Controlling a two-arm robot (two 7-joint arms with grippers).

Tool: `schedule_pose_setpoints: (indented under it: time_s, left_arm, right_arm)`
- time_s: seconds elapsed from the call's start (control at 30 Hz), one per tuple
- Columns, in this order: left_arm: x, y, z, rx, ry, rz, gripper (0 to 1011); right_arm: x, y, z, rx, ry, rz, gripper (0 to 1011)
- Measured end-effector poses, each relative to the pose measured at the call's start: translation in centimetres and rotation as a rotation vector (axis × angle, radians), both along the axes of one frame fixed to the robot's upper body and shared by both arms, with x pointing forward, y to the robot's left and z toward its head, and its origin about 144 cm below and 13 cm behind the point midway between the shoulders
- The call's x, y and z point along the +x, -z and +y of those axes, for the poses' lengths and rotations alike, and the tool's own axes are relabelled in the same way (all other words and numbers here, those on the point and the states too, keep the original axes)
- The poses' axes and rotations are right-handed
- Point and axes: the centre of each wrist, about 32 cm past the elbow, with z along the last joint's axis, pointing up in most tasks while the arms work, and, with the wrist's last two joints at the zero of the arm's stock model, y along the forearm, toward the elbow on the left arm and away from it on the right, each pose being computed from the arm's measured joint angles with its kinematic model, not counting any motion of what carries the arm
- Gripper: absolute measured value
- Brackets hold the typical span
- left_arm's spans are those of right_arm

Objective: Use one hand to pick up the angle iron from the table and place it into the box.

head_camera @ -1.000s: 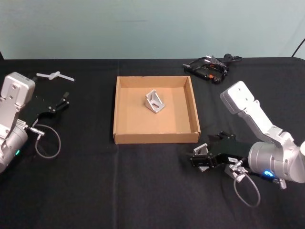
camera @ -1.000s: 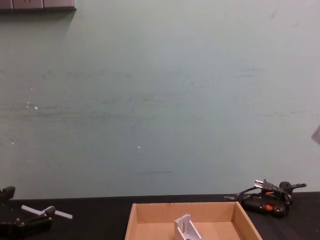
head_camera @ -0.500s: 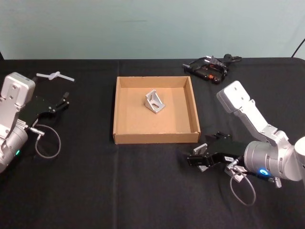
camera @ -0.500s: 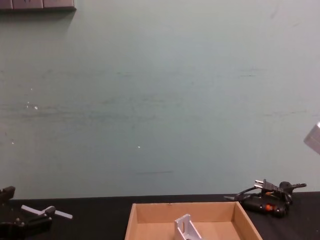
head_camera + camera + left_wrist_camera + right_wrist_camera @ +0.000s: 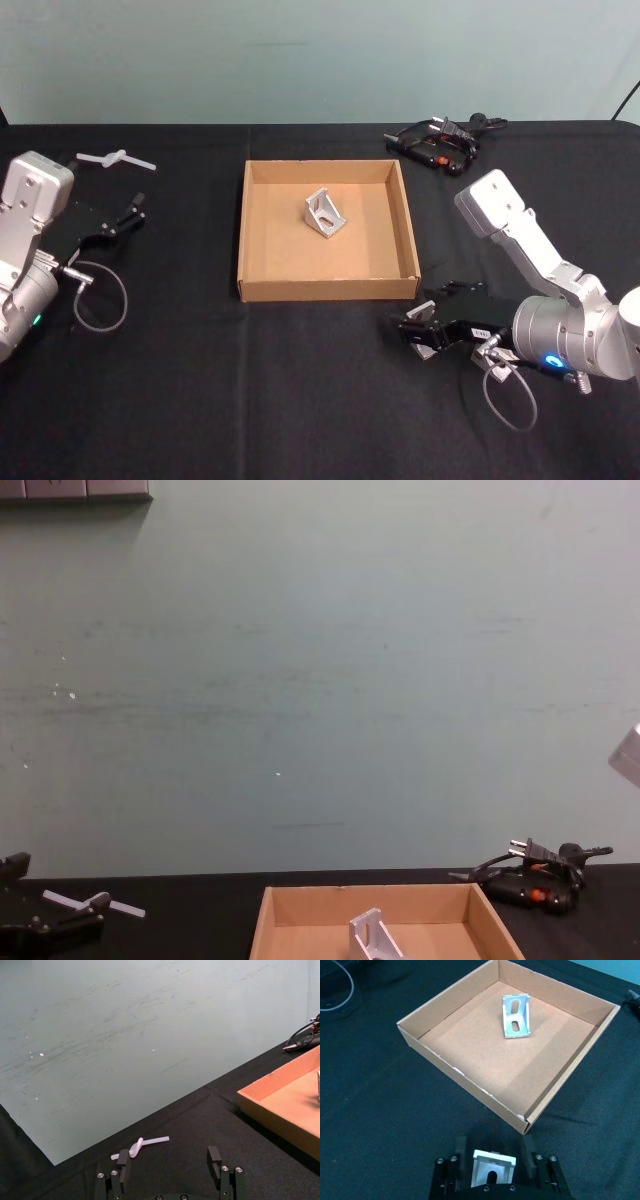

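Observation:
The brown cardboard box [image 5: 327, 289] stands mid-table on the black table [image 5: 250, 400]. One silver angle iron [image 5: 326, 213] lies inside it, seen too as angle iron [image 5: 516, 1016] and angle iron [image 5: 370, 935]. A second angle iron [image 5: 492, 1169] sits between the fingers of my right gripper [image 5: 494, 1156], just off the box's near right corner. In the head view that right gripper [image 5: 420, 332] is low over the table, closing on this angle iron [image 5: 423, 310]. My left gripper [image 5: 169, 1157] is parked at the far left, open with nothing in it.
A black power tool with a plug and cable [image 5: 440, 140] lies at the back right. A white plastic piece [image 5: 115, 158] lies at the back left near the left gripper [image 5: 125, 215]. Bare black tabletop lies in front of the box.
The right arm's elbow has swung a little leftward and the right gripper has shifted slightly with the angle iron between its fingers. The left arm and box have not moved.

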Motion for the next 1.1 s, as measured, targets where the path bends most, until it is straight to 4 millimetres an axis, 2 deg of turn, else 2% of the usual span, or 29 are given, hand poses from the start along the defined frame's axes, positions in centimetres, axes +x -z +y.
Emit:
schedule_pose_setpoints:
  time_s: [0.07, 0.2, 0.3, 0.7, 1.1]
  left_arm:
    - [0.0, 0.0, 0.0, 0.0, 0.0, 0.0, 1005]
    - [0.0, 0.0, 0.0, 0.0, 0.0, 0.0, 1005]
    - [0.0, 0.0, 0.0, 0.0, 0.0, 0.0, 1005]
    - [0.0, 0.0, 0.0, 0.0, 0.0, 0.0, 1005]
    - [0.0, 0.0, 0.0, 0.0, 0.0, 0.0, 1005]
  right_arm:
    - [0.0, 0.0, 0.0, 0.0, 0.0, 0.0, 681]
    - [0.0, 0.0, 0.0, 0.0, -0.001, 0.0, 512]
    - [0.0, 0.0, 0.0, 0.001, -0.001, 0.0, 449]
    - [-0.3, -0.6, 0.0, 0.018, -0.015, -0.047, 448]
    - [0.7, -3.1, -0.3, 0.099, -0.048, -0.143, 448]
